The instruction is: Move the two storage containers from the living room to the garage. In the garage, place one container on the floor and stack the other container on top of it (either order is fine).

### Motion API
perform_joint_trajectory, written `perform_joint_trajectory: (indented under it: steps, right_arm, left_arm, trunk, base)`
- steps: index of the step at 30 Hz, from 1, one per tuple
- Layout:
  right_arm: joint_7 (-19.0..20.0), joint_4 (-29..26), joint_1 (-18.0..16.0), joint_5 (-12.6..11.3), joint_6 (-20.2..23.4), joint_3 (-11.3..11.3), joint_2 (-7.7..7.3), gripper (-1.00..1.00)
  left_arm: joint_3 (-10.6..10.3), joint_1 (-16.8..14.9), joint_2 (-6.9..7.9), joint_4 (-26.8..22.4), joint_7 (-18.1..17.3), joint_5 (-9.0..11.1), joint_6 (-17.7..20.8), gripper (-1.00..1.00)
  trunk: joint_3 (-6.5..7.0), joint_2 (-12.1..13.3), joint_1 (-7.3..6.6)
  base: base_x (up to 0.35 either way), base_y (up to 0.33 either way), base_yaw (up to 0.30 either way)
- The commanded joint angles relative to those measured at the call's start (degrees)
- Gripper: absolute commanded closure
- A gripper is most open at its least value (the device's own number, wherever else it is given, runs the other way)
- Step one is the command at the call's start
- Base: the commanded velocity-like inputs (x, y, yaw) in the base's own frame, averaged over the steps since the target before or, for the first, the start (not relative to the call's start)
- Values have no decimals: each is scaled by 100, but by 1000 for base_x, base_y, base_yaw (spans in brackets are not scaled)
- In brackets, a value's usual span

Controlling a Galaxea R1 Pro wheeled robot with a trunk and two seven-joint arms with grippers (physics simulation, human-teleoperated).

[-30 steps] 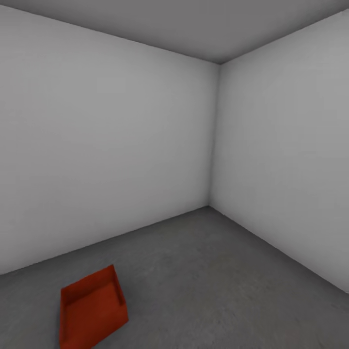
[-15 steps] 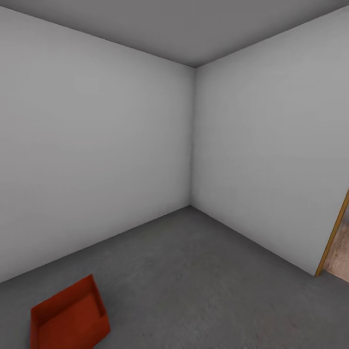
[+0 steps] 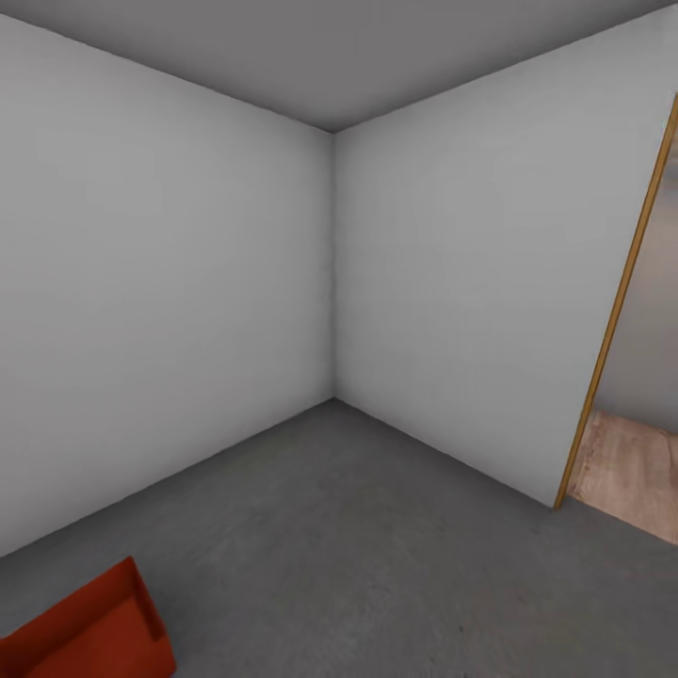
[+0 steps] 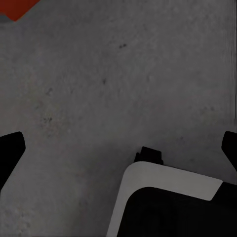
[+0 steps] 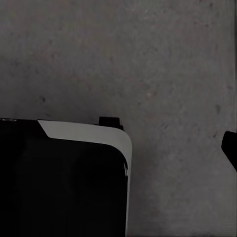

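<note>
One orange-red storage container (image 3: pixel 80 626) sits on the garage's dark grey floor (image 3: pixel 377 546), cut off by the lower left corner of the head view. A corner of it (image 4: pixel 17 6) also shows in the left wrist view, well away from the fingers. My left gripper (image 4: pixel 120 148) hangs open over bare floor, its dark fingertips (image 4: pixel 11 148) spread to both picture edges with nothing between them. My right gripper (image 5: pixel 121 148) is open too; one fingertip (image 5: pixel 230 148) shows at the edge and the other is hidden behind my body.
Plain white walls meet in a corner (image 3: pixel 332 282) ahead. A wood-framed doorway (image 3: pixel 612 320) at the right opens onto light wood-plank flooring (image 3: pixel 631 471). My white-and-black base (image 4: pixel 168 197) sits beneath both grippers, also seen in the right wrist view (image 5: pixel 64 173).
The head camera has swung right: the container and wall corner slid left in the picture, and the doorway has come further into view. The container itself has not moved.
</note>
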Motion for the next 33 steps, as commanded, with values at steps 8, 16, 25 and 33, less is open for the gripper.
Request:
perform_joint_trajectory:
  steps: [8,16,25,33]
  right_arm:
    - [-17,19,-9,-28,-20,47,6,-100]
    - [-18,19,-9,-28,-24,45,17,-100]
    - [-18,19,-9,-28,-26,41,11,-100]
    - [-18,19,-9,-28,-28,47,15,-100]
  left_arm:
    - [14,-3,0,3,0,29,-22,-100]
    - [14,-2,0,3,0,29,-22,-100]
    - [14,-3,0,3,0,29,-22,-100]
    - [16,-3,0,3,0,29,-22,-100]
  trunk:
    - [-7,-5,0]
    - [-7,-5,0]
    - [-7,-5,0]
    - [-7,-5,0]
  base:
    - [0,0,-294]
    - [0,0,-296]
    - [0,0,-296]
    - [0,0,-296]
